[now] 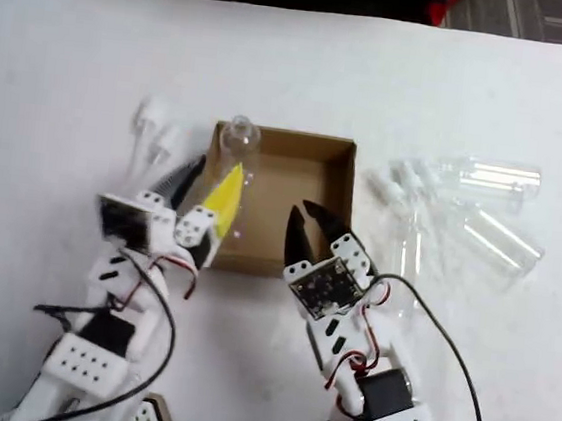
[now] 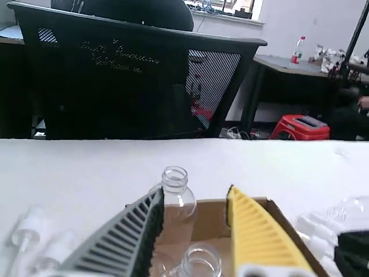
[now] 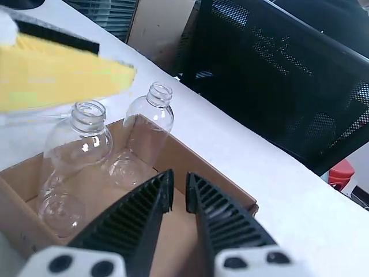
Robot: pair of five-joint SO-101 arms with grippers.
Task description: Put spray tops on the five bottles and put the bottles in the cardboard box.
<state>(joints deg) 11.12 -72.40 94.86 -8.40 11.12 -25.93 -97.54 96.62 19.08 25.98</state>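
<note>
Left pincer [image 2: 195,193] is held open astride an uncapped bottle [image 2: 199,262] in the cardboard box [image 1: 311,168]; right pincer [image 3: 177,193] is seen barely parted, empty, above the box.

White desk [image 1: 77,48]. Brown square cardboard box [image 1: 295,172]. Transparent, colourless plastic bottles [image 3: 81,150]. White plastic spray tops [image 1: 157,125]. Left jaws: one yellow, one dark grey, both ribbed. Right jaws: black, ribbed.

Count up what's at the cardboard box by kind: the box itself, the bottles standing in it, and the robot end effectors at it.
Brown cardboard box: 1
Clear plastic bottles without tops, standing in it: 2
End effectors, left and right: 2
Total: 5
</note>
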